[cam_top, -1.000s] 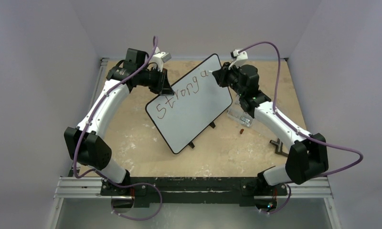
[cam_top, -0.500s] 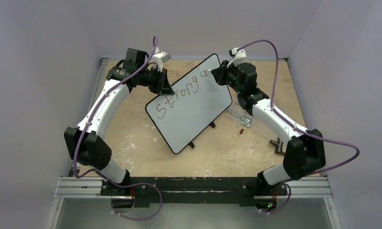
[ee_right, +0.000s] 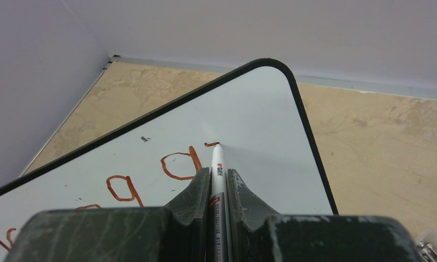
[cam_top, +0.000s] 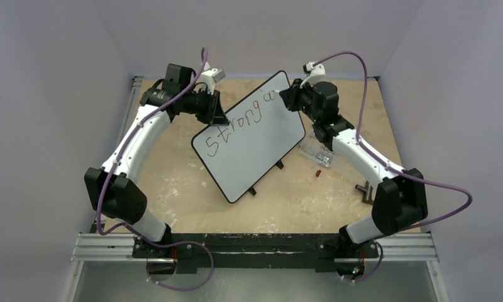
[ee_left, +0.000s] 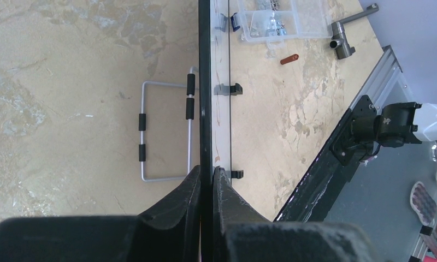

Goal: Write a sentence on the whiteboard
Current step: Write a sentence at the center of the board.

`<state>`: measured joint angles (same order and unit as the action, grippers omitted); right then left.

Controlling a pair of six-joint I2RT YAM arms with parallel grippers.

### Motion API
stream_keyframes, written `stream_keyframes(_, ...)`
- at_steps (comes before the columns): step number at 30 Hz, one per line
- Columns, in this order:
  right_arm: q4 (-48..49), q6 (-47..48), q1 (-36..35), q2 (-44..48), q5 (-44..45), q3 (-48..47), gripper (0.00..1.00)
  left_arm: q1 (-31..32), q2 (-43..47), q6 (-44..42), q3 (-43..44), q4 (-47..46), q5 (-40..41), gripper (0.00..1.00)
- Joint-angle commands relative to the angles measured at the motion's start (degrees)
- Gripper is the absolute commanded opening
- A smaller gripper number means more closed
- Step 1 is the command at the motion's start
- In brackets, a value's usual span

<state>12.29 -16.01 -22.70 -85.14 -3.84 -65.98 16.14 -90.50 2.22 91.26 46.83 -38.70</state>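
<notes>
The whiteboard (cam_top: pixel 255 145) stands tilted in the middle of the table. My left gripper (cam_top: pixel 219 113) is shut on its upper left rim; the left wrist view shows the rim (ee_left: pixel 204 82) edge-on between my fingers. Reddish-brown letters reading "Strong a" (cam_top: pixel 236 126) slant across the board. My right gripper (cam_top: pixel 287 99) is shut on a red-and-white marker (ee_right: pixel 217 169) near the board's top corner (ee_right: pixel 271 63). The marker's tip touches the board (ee_right: pixel 260 131) just right of the "a" (ee_right: pixel 181 162), at a short fresh stroke (ee_right: pixel 210 144).
A clear plastic box of metal bits (cam_top: pixel 317 152) lies right of the board, with a small brown cap (cam_top: pixel 319 170) and a metal T-piece (cam_top: pixel 366 192) nearby. A wire stand (ee_left: pixel 164 131) lies behind the board. Purple walls enclose the table.
My right gripper has shifted slightly up and back along the board's top corner with the marker; a short new stroke has begun after the "a". The left arm and board have not moved.
</notes>
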Motion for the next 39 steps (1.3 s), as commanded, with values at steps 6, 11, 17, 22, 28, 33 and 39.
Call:
stream_keyframes(6,1.2,-0.7,2.1,-1.0,1.5,-3.4,0.00,0.1,3.3,-4.1,0.8,-3.9,0.2,0.00)
stream_keyframes(11,1.1,-1.0,2.1,0.0,0.8,-2.7,0.00,0.1,3.2,-4.1,0.8,-3.9,0.2,0.00)
stream_keyframes(17,0.9,-1.4,2.1,3.8,0.6,-0.3,0.00,0.1,3.4,-4.0,0.8,-4.0,0.1,0.00)
stream_keyframes(22,1.0,-1.5,2.1,5.3,-1.2,-0.2,0.00,0.1,3.5,-3.9,0.9,-4.0,-0.1,0.00)
stream_keyframes(28,1.0,-1.8,2.2,3.1,-2.9,-3.1,0.00,0.1,3.6,-3.9,0.8,-4.1,-0.1,0.00)
stream_keyframes(33,1.2,-2.1,2.1,1.4,-4.1,-4.6,0.00,0.1,3.5,-3.7,0.8,-4.1,-0.3,0.00)
stream_keyframes(39,1.4,-2.4,2.1,-0.4,-4.4,-6.3,0.00,0.1,3.6,-3.7,0.8,-4.2,-0.3,0.00)
